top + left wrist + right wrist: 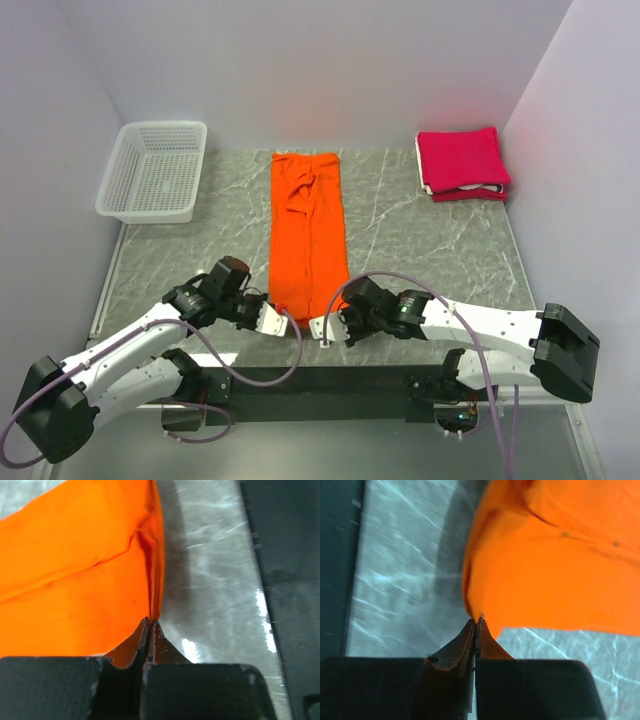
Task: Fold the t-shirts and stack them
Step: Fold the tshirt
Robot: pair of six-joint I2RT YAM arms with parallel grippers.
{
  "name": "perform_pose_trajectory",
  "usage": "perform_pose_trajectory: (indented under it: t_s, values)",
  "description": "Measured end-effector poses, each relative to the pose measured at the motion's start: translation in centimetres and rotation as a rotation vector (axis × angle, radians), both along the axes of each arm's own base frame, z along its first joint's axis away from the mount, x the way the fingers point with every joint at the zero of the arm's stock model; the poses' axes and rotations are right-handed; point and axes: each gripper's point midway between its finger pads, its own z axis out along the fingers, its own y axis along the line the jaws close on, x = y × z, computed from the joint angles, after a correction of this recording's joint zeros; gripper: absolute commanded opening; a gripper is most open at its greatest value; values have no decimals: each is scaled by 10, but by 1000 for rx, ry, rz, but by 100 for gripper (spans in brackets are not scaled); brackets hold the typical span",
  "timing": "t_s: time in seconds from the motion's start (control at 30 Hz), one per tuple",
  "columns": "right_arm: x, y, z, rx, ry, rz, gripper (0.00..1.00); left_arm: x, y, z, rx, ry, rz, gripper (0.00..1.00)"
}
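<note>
Along the near edge of the worktop [430, 250], the left end effector [287, 322] and right end effector [318, 330] each pinch a near corner of the long orange t-shirt [309, 235].

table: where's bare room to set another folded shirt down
Widest bare table lies between the orange shirt and the crimson stack. Narrower strip between basket and shirt. Crowded at the near edge, where left gripper and right gripper pinch the hem.
</note>
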Motion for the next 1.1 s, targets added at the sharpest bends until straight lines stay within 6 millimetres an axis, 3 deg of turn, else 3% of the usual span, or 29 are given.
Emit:
perform_pose_trajectory:
  t_s: [0.17,0.4,0.67,0.9,1.1]
  values:
    - [32,-7,5,-12,-41,-46,0,28,5,3,-2,-22,76,1]
    - [96,-2,26,2,-139,-80,0,88,9,17,-25,-114,139,1]
    - [152,4,20,-30,-185,-71,0,142,16,13,-29,-182,161,1]
    - [209,10,29,-17,-239,-95,0,197,20,14,-42,-266,166,1]
    - [243,12,24,-19,-255,-102,0,233,21,6,-47,-295,173,1]
